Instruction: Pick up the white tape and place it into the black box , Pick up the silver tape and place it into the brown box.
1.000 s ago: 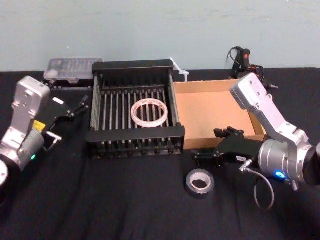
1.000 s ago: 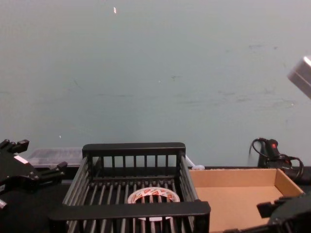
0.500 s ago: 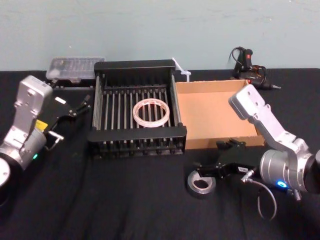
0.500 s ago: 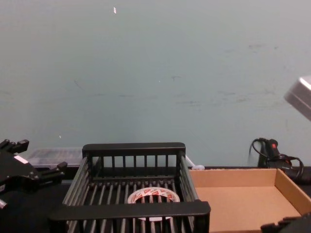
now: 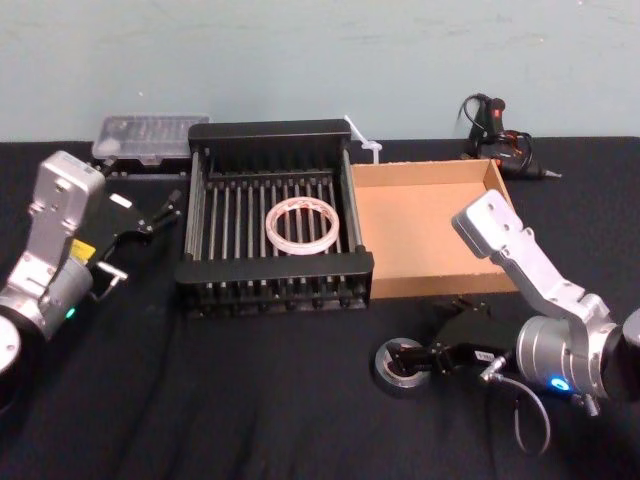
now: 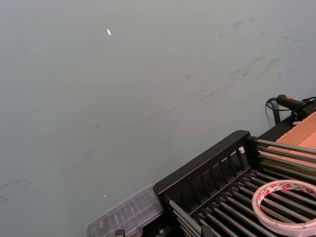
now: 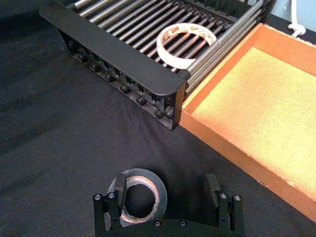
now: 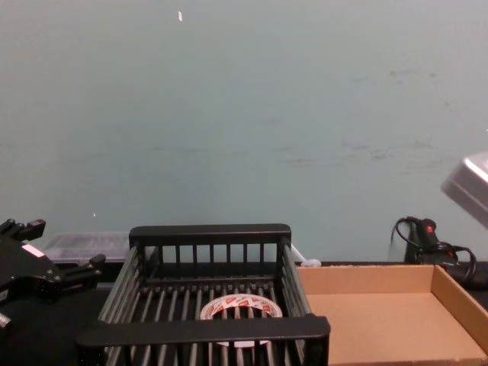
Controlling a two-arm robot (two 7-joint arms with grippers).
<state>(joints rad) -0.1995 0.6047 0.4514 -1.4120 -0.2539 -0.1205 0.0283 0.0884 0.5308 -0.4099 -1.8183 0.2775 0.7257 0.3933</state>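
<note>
On the near right of the black cloth (image 5: 250,400) I have the right gripper (image 7: 167,190) low, its arm folded with the elbend raised over the brown box's (image 5: 430,225) near right corner and the wrist pointing left. Its fingers stand wide apart and grip nothing: one finger (image 7: 120,186) sits over the rim of the silver tape (image 5: 400,362), the other well clear to the roll's box side. The roll lies flat, hole up, just near of the brown box and right of the black box (image 5: 272,282). The white tape (image 5: 301,225) lies flat on the black box's bars. My left gripper (image 5: 150,215) is parked far left, beside the black box, fingers apart and empty.
</note>
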